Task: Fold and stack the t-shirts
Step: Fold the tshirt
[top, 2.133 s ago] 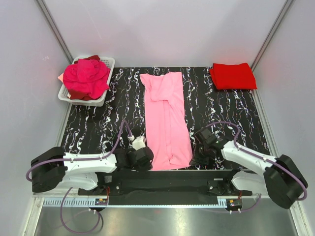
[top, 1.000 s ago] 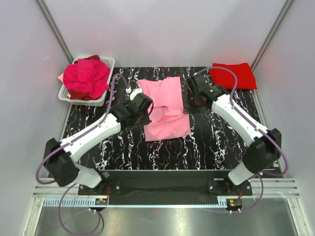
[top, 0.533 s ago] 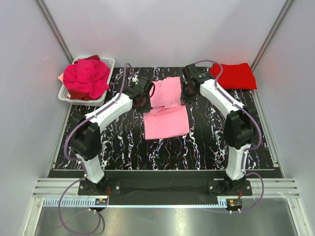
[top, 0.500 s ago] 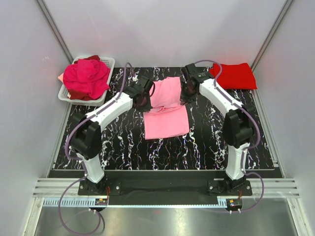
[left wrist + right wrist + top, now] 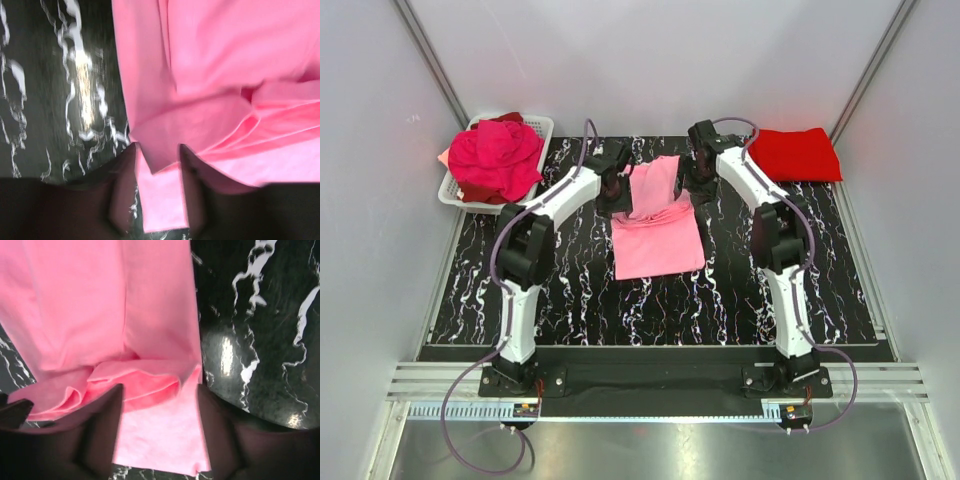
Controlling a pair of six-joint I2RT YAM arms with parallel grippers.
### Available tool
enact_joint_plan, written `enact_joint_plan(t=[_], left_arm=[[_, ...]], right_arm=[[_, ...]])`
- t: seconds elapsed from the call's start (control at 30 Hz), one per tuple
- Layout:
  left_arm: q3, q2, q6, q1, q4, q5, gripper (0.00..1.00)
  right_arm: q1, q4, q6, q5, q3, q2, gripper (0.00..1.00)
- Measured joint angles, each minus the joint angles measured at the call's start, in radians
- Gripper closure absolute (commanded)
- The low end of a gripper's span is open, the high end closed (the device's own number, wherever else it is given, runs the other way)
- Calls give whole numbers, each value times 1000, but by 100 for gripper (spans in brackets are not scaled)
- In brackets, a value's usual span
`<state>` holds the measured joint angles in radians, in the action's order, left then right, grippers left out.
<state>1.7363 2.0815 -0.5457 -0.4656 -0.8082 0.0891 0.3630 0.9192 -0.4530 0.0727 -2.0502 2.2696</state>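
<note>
The light pink t-shirt [image 5: 658, 238] lies on the black marbled table, folded over on itself with a loose raised fold across its middle. At the shirt's left edge, about midway along, my left gripper [image 5: 616, 190] is open. In the left wrist view its fingers [image 5: 157, 148] stand apart over a pink corner [image 5: 160, 200]. Midway along the right edge my right gripper [image 5: 696, 186] is also open, fingers [image 5: 160, 388] wide apart over rumpled pink cloth [image 5: 160, 440]. A bright red folded t-shirt [image 5: 793, 154] lies at the far right. Magenta t-shirts [image 5: 496, 160] are heaped in the basket.
A white mesh basket [image 5: 536, 127] stands at the far left corner of the table [image 5: 570, 290]. Grey walls close in on the left, the right and the back. Both arms stretch far out over the table on either side of the pink shirt.
Both grippers carried the pink shirt's near end up to the middle, folding it shorter. Their jaws, shut on the cloth before, now stand apart.
</note>
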Motion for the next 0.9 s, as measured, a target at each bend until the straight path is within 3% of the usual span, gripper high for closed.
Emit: enact_joint_plan(t=[0.03, 0.17, 0.27, 0.3, 0.4, 0.53, 0.67, 0.73, 0.9], left_arm=[[52, 37, 5, 11, -12, -6, 36], [270, 138, 26, 63, -87, -37, 16], [382, 135, 39, 91, -128, -41, 6], [384, 113, 42, 98, -125, -40, 5], [261, -10, 44, 101, -93, -41, 4], [-101, -283, 31, 83, -6, -49, 5], [-491, -525, -16, 44, 110, -84, 6], [-632, -594, -43, 21, 153, -103, 7], [-888, -676, -137, -68, 282, -130, 8]], right_arm=[[-9, 21, 6, 6, -64, 43, 22], [-58, 132, 10, 34, -430, 250, 18], [-91, 163, 8, 45, -485, 260, 17], [-101, 150, 8, 45, -442, 230, 16], [-116, 76, 3, 44, -113, 33, 16], [-108, -36, -23, 66, 365, -282, 21], [-98, -145, -55, 130, 681, -498, 33], [-97, -200, -69, 157, 790, -549, 40], [-97, -313, -100, 208, 1000, -571, 43]])
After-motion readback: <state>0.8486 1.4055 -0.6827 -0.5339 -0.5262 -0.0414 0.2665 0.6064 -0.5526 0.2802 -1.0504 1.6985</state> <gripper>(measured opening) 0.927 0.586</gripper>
